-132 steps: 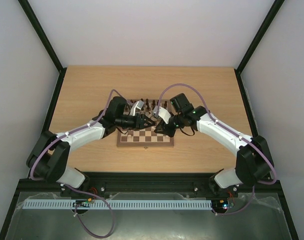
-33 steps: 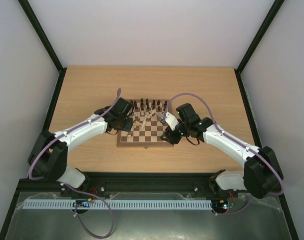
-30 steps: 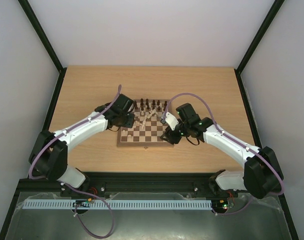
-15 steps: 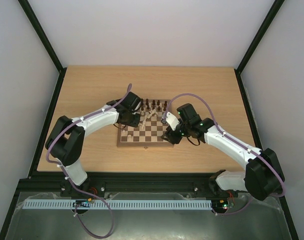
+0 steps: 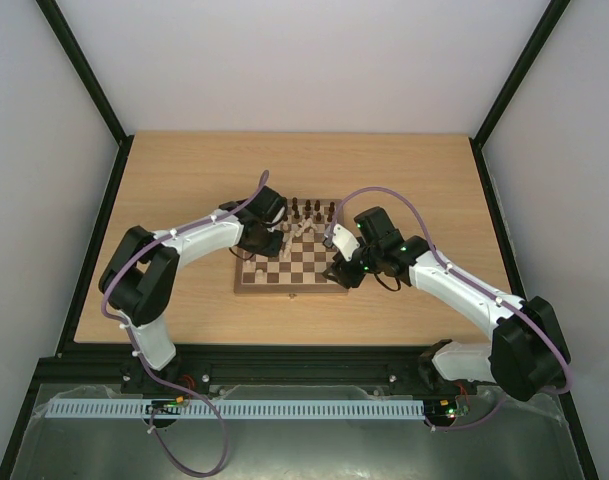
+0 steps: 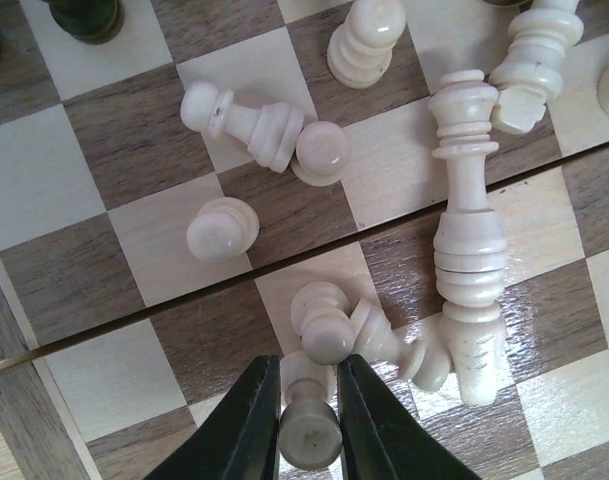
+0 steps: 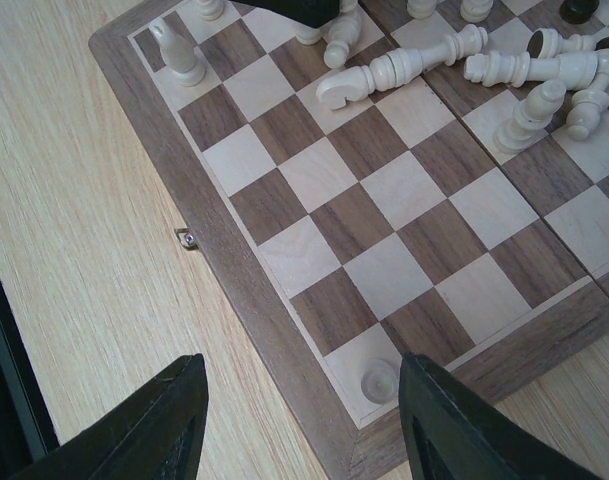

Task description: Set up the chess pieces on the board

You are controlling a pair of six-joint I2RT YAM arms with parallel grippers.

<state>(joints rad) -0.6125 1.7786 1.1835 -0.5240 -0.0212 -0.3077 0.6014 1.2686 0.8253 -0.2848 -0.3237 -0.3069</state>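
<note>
Checkered board (image 6: 114, 150), toppled pieces (image 6: 469, 250): left pincer (image 6: 309, 395) clamped on pawn (image 6: 309, 440) (cream); right pincer (image 7: 302, 400) wide apart, empty.

Top external sat high, above and behind the arm bases, and faced forward and down. It took in the whole table (image 5: 184, 180), with the board (image 5: 290, 268) small at centre. Left wrist looked almost straight down, very close, so a few squares filled the frame above its own fingers (image 6: 246, 425). Right wrist stood farther back and oblique, over a board corner and tabletop. All three shared the fallen cream pieces (image 7: 399, 70).
</note>
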